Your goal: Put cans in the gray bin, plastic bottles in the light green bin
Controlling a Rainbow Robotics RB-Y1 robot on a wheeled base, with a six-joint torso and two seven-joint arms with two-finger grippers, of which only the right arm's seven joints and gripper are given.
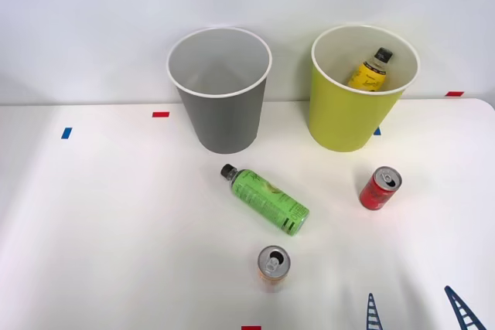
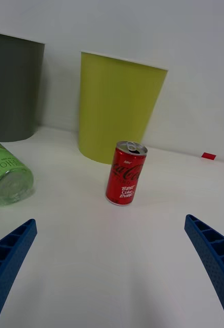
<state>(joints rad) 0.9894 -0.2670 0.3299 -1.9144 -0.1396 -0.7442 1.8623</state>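
Observation:
The gray bin (image 1: 220, 90) (image 2: 12, 87) stands at the back centre, the light green bin (image 1: 360, 86) (image 2: 117, 110) to its right. A yellow-label bottle (image 1: 370, 71) leans inside the light green bin. A green-label bottle (image 1: 267, 200) (image 2: 6, 174) lies on its side on the table in front of the gray bin. The red can (image 1: 380, 188) (image 2: 125, 173) stands upright in front of the light green bin. The orange-peach can (image 1: 273, 266) stands near the front. My right gripper (image 1: 418, 311) (image 2: 112, 266) is open, low at the front right, with the red can ahead of its blue fingers (image 2: 214, 256).
The white table (image 1: 116, 222) carries small red and blue tape marks (image 1: 161, 114) along its back edge and one at the front. A white wall rises right behind the bins.

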